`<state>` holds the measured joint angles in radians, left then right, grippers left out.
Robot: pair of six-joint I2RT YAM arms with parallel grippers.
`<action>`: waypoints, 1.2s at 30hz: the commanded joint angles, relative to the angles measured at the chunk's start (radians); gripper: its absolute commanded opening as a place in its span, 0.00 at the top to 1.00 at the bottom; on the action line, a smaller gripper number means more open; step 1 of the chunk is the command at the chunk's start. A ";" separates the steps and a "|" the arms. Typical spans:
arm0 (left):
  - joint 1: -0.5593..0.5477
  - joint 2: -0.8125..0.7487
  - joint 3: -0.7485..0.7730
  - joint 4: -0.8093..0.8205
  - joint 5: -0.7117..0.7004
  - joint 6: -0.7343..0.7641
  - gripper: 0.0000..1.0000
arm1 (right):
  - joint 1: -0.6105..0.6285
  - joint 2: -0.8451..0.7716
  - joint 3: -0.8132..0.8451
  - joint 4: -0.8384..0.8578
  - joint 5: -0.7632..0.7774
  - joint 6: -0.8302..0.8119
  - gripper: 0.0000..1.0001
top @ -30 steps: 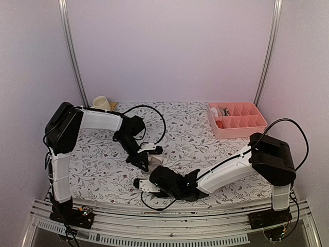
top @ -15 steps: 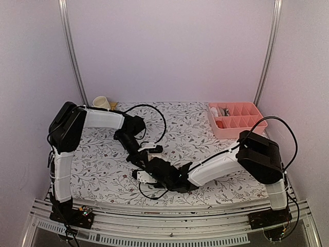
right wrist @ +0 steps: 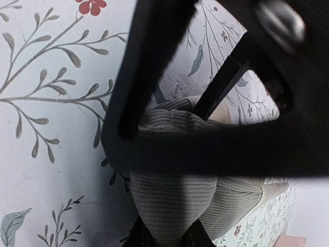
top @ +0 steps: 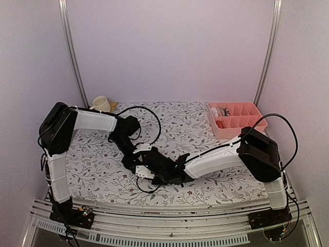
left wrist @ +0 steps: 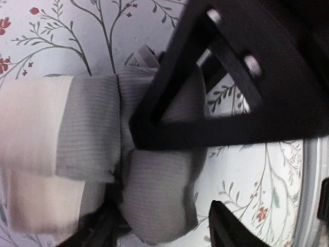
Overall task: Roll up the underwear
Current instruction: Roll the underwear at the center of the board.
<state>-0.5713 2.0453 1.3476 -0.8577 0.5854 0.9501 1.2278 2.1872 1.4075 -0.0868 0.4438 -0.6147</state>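
- Rolling looks nearly done: the taupe underwear point(left wrist: 154, 190) lies bunched into a ribbed roll, its cream waistband point(left wrist: 31, 118) at one end, on the floral worktop point(top: 205, 128) near the front middle.
- The right hand point(right wrist: 165, 234) is clamped on the roll.
- The left hand point(left wrist: 164, 231) straddles it, fingers apart, gripping nothing.
- From above, both hands hide the cloth, so how tight the roll is remains uncertain.
- The next move likely calls for keeping the roll pinched closed while it is tucked.
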 commanded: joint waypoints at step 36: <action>-0.007 -0.618 -0.970 1.215 -0.255 0.382 0.35 | -0.222 0.283 0.524 -0.744 -1.021 0.429 0.96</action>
<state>-0.5369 1.3792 0.3824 0.1951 0.4145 1.3228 1.0012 2.4233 1.9713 -0.7197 -0.5419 -0.2234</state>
